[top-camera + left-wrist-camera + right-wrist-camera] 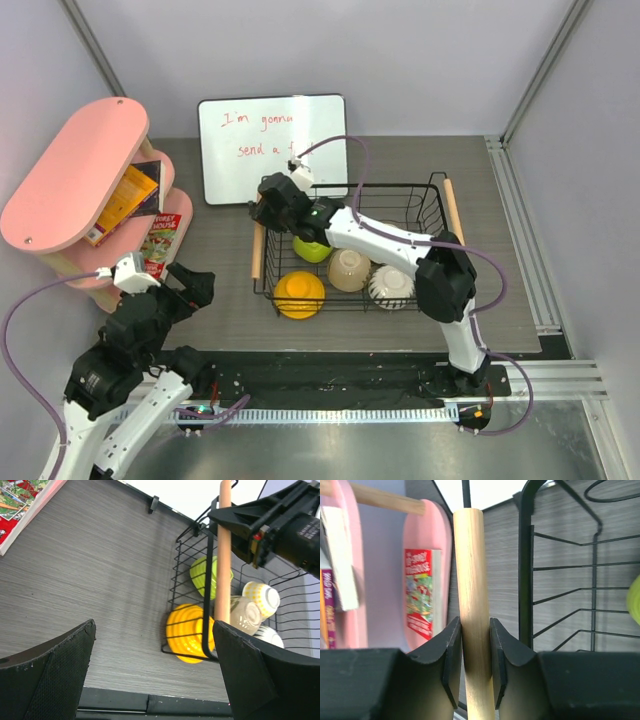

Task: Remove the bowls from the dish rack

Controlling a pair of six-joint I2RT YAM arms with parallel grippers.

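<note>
The black wire dish rack (400, 186) stands mid-table. In it lie an orange-yellow bowl (299, 294), a lime green bowl (311, 249), a beige-tan bowl (349, 270) and a ribbed white bowl (391, 286). My right gripper (268, 205) reaches across the rack and is shut on its left wooden handle (472, 570), with both pads (451, 650) pressed against the rod. My left gripper (195, 290) is open and empty, left of the rack, above bare table. In the left wrist view the orange-yellow bowl (187, 632), the lime green bowl (202, 575) and a cream bowl (261, 596) show behind the handle (223, 555).
A pink oval shelf (75, 170) with books (135, 195) stands at the far left. A whiteboard (272, 148) with red writing leans behind the rack. The rack's right wooden handle (452, 210) is beside the right arm. A metal rail runs along the table's right edge.
</note>
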